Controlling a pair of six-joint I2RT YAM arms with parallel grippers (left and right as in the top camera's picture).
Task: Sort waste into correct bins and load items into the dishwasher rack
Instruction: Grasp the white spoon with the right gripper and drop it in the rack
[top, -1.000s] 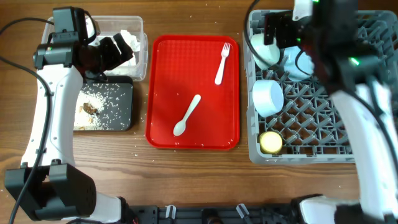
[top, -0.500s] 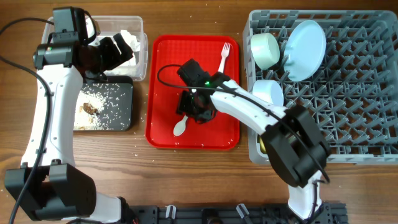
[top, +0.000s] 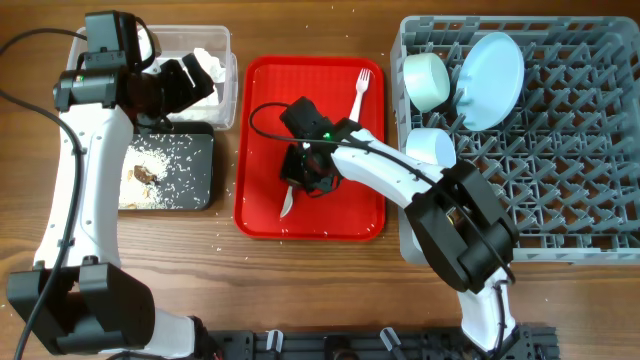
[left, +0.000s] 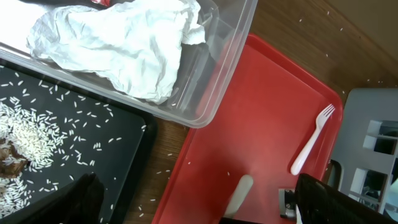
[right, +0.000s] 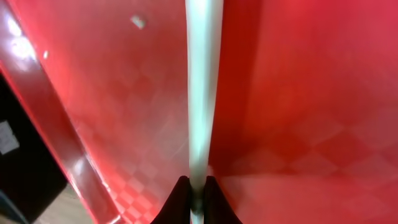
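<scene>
Right gripper (right: 194, 198) is clamping the white spoon (top: 286, 203) by its handle, mid red tray (top: 260, 90). Fork (top: 357, 100) is lying at the tray's far-right corner. Left gripper (top: 190, 80), jaws spread, is hovering left of the tray.

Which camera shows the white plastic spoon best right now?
Right wrist: the white plastic spoon handle shows close-up, pinched in the right claw. Overhead shows only its bowl end; left wrist, a cropped sliver.
</scene>
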